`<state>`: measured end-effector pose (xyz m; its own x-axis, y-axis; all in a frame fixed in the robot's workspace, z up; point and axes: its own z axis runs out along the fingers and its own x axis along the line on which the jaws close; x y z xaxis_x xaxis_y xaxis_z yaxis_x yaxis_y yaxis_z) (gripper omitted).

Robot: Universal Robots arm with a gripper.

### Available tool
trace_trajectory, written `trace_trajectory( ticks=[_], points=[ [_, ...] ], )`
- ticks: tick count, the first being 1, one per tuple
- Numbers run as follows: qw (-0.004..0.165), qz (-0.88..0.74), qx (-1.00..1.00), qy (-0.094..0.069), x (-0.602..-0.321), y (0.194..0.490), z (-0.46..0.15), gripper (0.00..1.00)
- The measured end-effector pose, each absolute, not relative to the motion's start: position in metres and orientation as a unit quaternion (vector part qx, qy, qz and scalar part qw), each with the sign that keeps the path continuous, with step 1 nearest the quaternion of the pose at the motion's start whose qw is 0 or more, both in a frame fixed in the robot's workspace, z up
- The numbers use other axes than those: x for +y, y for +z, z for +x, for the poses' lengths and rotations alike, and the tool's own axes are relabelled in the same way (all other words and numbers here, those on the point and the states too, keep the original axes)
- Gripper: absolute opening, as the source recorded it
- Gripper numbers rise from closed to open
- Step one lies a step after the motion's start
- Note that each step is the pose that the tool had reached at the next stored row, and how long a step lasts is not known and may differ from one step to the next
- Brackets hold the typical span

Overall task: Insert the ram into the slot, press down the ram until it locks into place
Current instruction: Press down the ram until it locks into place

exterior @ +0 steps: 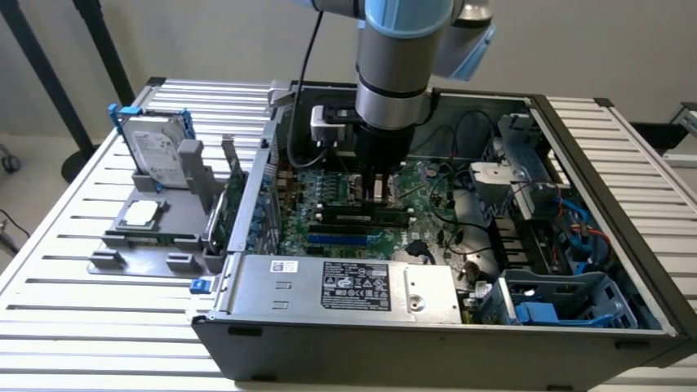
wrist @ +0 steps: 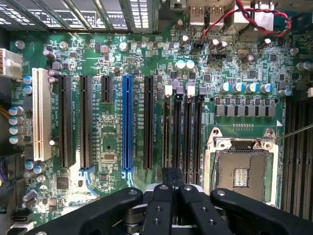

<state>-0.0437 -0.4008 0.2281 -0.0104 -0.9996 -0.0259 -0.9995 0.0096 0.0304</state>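
Observation:
In the exterior view my gripper (exterior: pixel 376 189) reaches down into the open computer case, just above the green motherboard (exterior: pixel 326 184). The ram (exterior: pixel 360 215), a thin green stick with black chips, stands on edge along a black slot right in front of the fingertips. Whether the fingers touch it is hidden by the arm. In the wrist view the gripper (wrist: pixel 172 183) has its two black fingers (wrist: pixel 163 200) drawn together over the row of narrow black memory slots (wrist: pixel 188 132). Nothing shows plainly between them.
A bright blue slot (wrist: pixel 127 122) and black card slots (wrist: pixel 65 122) lie beside the memory slots, and the open CPU socket (wrist: pixel 242 171) is on the other side. The power supply (exterior: pixel 348 286), drive cage (exterior: pixel 523 163) and cables crowd the case. A grey fixture (exterior: pixel 147 245) holds parts on the exterior view's left.

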Motion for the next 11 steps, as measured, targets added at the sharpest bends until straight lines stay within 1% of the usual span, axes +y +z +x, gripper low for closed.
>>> trace_trajectory(
  ticks=[4, 11],
  points=[
    [0.002, 0.704, -0.71, -0.02, -0.401, 0.226, -0.044, 0.11],
    [0.001, 0.703, -0.71, -0.02, -0.401, 0.255, -0.044, 0.11]
  ],
)
